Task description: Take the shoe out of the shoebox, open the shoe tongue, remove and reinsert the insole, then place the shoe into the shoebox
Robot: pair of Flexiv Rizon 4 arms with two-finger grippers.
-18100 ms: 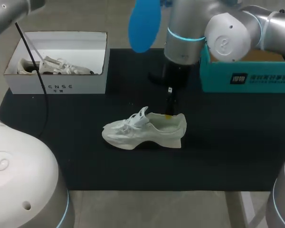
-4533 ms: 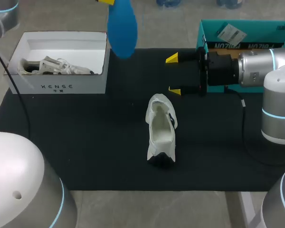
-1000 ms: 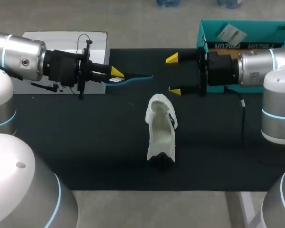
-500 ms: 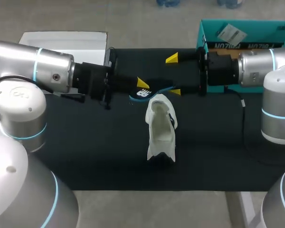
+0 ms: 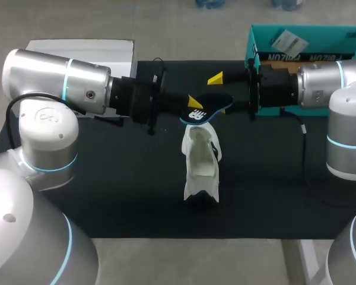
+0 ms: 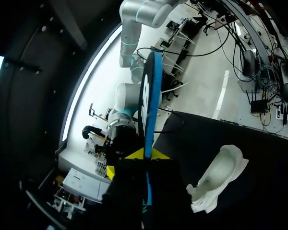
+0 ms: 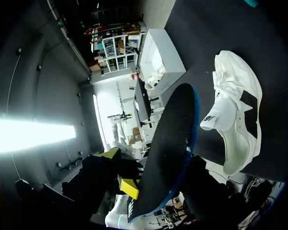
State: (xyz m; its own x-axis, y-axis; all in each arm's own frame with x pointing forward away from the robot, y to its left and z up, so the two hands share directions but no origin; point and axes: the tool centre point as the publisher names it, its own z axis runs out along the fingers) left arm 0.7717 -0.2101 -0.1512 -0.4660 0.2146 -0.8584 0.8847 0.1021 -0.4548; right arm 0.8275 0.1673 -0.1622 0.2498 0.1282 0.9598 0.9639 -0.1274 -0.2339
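A white shoe (image 5: 200, 160) stands on the black mat, its opening facing up; it also shows in the left wrist view (image 6: 218, 177) and the right wrist view (image 7: 235, 124). Just above its far end hangs the blue insole (image 5: 209, 108), held by its heel end in my left gripper (image 5: 193, 105), which is shut on it. In the left wrist view the insole (image 6: 150, 105) juts edge-on from the left gripper (image 6: 145, 154). My right gripper (image 5: 218, 94) comes in from the right, open, with the insole's front end between its fingers. The insole's dark top face shows large in the right wrist view.
The white shoebox (image 5: 77, 48) stands at the back left, mostly hidden behind my left arm; the right wrist view shows a second shoe (image 7: 156, 76) inside it. A teal box (image 5: 308, 41) sits at the back right. The black mat (image 5: 107, 196) covers the table.
My left arm has carried the insole rightward, from near the shoebox to between the right gripper's fingers above the shoe. The right gripper's fingers have drawn closer together.
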